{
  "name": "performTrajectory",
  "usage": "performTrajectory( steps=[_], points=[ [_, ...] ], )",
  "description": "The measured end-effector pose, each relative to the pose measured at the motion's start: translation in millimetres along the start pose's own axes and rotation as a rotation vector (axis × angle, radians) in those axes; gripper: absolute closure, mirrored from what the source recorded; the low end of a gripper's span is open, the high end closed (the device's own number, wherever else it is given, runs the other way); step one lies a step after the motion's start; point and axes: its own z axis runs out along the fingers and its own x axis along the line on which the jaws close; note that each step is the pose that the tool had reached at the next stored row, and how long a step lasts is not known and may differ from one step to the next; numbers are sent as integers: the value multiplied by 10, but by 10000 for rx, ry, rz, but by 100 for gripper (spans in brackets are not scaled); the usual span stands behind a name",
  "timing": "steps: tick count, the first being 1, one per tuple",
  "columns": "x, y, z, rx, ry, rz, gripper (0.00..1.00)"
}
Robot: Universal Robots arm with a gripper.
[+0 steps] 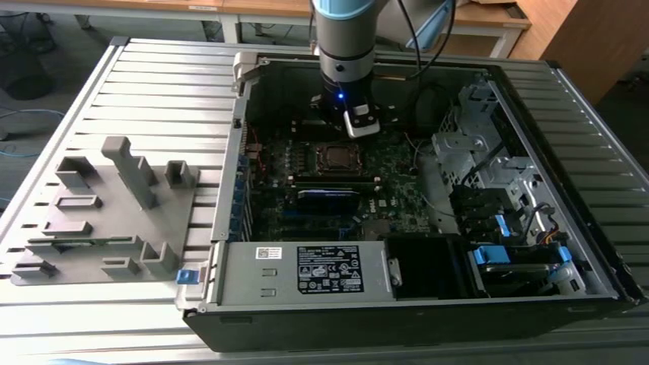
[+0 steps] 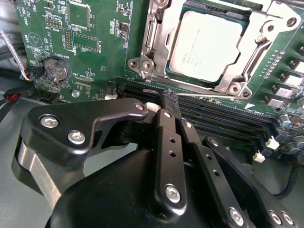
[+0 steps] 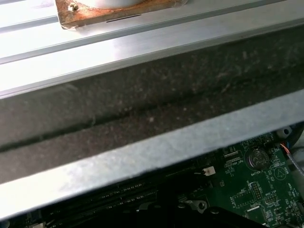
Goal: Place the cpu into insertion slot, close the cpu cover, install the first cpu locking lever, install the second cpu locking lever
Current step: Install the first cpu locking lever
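Cpu (image 2: 206,45), a dull silver square chip, sits in the silver-rimmed insertion slot (image 1: 318,157) on the green motherboard (image 2: 95,57), framed by the silvery cpu cover (image 2: 259,38). The black gripper (image 2: 167,96), fingers clenched together, is poised at the slot's edge, over the long black memory slots (image 2: 223,118).

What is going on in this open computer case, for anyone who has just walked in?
A robot arm reaches into an open computer case and holds its gripper low over the motherboard, just beside the insertion slot. The cpu already lies in the slot, and the cpu cover lies flat around it. The gripper's fingers are drawn together, with the tips near the memory slots; whether they pinch anything cannot be told.
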Motion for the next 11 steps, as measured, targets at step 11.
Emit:
performTrajectory(
  steps=[11],
  points=[
    [16,-8,13,-59,-177,-38,90]
  ],
)
